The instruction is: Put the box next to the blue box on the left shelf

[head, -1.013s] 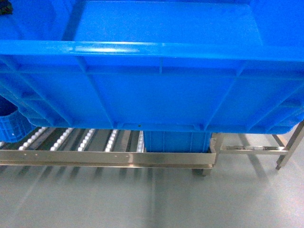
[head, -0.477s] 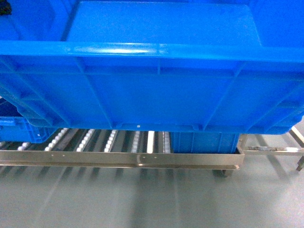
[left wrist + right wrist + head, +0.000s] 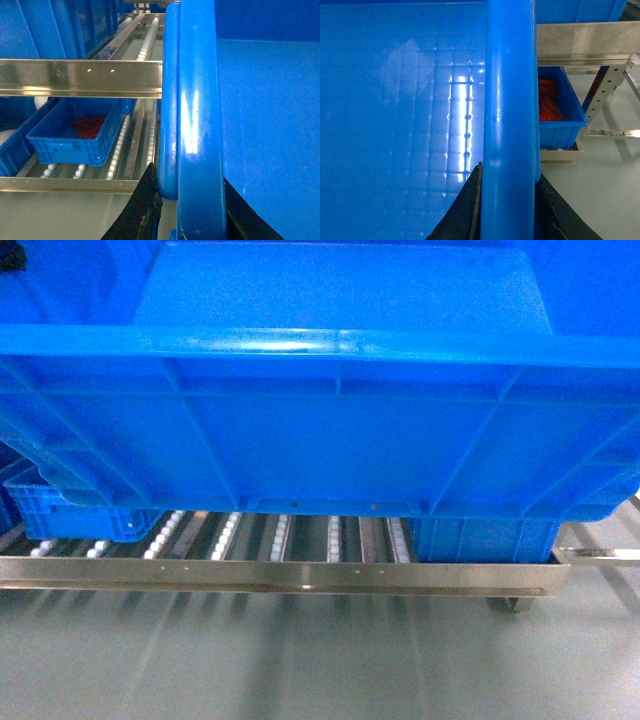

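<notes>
The box (image 3: 330, 430), a large bright-blue ribbed crate, fills the upper head view, held up in front of the left shelf (image 3: 280, 575). My left gripper (image 3: 192, 210) is shut on the box's left rim (image 3: 197, 125), one black finger on each side. My right gripper (image 3: 507, 210) is shut on the right rim (image 3: 510, 100) in the same way. On the shelf's white rollers (image 3: 335, 538) a blue box (image 3: 80, 520) stands at the left and another blue box (image 3: 485, 538) at the right, with bare rollers between them under the held box.
A higher shelf level's metal bar (image 3: 80, 77) crosses the left wrist view, above a small blue box holding red items (image 3: 75, 132). The right wrist view shows a blue bin with red contents (image 3: 560, 112) by a steel frame (image 3: 585, 42). Grey floor (image 3: 320, 660) lies before the shelf.
The shelf and its boxes have slid rightward in the head view. More of the left blue box and more rollers now show. The held box keeps its place in my grippers.
</notes>
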Motion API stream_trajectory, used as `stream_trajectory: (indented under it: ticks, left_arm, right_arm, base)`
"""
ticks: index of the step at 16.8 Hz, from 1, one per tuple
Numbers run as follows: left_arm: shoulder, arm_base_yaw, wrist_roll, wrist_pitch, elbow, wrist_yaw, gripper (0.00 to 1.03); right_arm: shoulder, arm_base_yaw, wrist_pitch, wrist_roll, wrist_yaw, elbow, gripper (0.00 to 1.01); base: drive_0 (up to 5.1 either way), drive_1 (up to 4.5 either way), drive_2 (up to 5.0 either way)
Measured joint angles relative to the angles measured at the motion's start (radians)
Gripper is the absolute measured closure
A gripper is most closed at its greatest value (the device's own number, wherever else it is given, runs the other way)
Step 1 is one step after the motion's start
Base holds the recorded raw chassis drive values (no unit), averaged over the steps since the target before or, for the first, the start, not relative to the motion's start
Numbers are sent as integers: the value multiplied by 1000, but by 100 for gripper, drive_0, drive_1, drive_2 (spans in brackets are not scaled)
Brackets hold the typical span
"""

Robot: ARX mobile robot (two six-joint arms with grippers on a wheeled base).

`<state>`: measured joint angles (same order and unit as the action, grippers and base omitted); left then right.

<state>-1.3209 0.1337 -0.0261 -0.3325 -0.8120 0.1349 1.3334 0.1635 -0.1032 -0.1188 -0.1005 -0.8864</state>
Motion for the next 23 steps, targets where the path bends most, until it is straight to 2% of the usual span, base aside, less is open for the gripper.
stream_trajectory:
  ticks: [9, 12, 23]
  left_arm:
    - [0, 0, 0, -1, 0, -1, 85]
    - [0, -13, 0, 3, 0, -8, 85]
    - [3, -2, 1, -1, 0, -1, 85]
  right_arm:
    - [0, 0, 2, 0, 0, 0, 82]
    - [0, 9, -4, 0, 0, 0, 82]
    - [0, 0, 2, -3, 0, 0, 82]
  base:
    - [-480, 232, 232]
    - [0, 0, 0]
    - [-3, -3, -3]
